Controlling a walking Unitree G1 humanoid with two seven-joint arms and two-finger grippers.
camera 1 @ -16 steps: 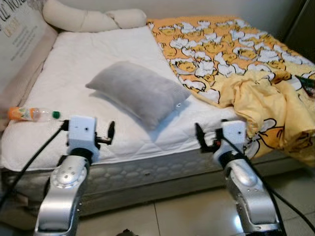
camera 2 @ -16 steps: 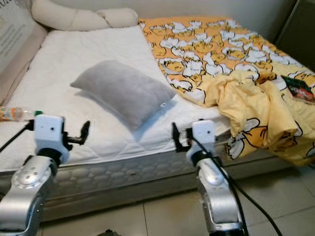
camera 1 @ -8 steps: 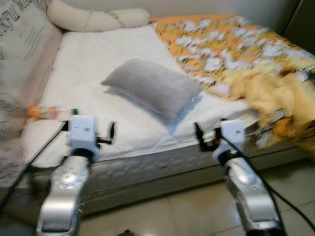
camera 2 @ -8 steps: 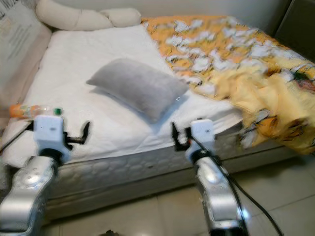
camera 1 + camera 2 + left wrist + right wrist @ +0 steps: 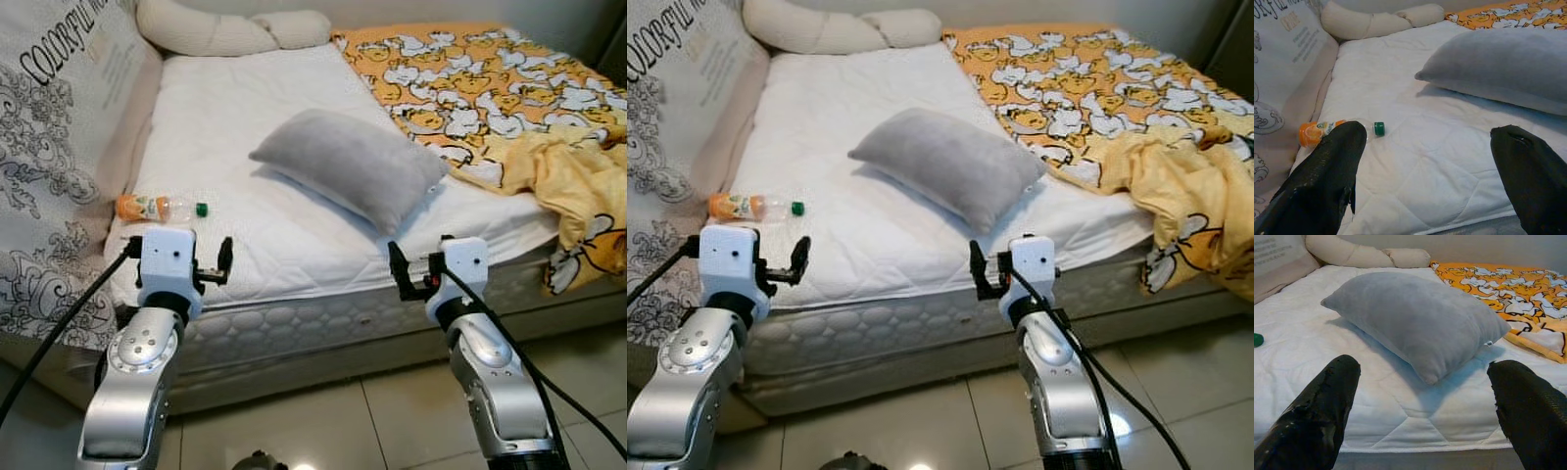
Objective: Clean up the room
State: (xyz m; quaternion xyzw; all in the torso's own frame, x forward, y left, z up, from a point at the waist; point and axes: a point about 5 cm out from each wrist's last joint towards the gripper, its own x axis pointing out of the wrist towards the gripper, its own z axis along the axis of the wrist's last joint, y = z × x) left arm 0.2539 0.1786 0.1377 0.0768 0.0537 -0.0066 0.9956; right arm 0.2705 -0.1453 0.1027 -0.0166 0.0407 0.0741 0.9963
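Both my claws wide & empty; left claw [image 5: 209, 269] should reach 11 o'clock for the bottle [image 5: 157, 207], straddling its middle, w/ right claw [image 5: 413, 277] clear.

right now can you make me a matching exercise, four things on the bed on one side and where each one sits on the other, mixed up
Things:
1. bottle
2. grey pillow
3. yellow blanket
4. long cream cushion

Places:
A. at the head of the bed, along the far edge of the mattress
B. spread over the robot's right side of the bed, bunched at the near corner
C. in the middle of the white mattress
D. lying on its side near the robot's left edge of the mattress, beside the printed panel

Pairs: 1-D, 2-C, 3-B, 4-A
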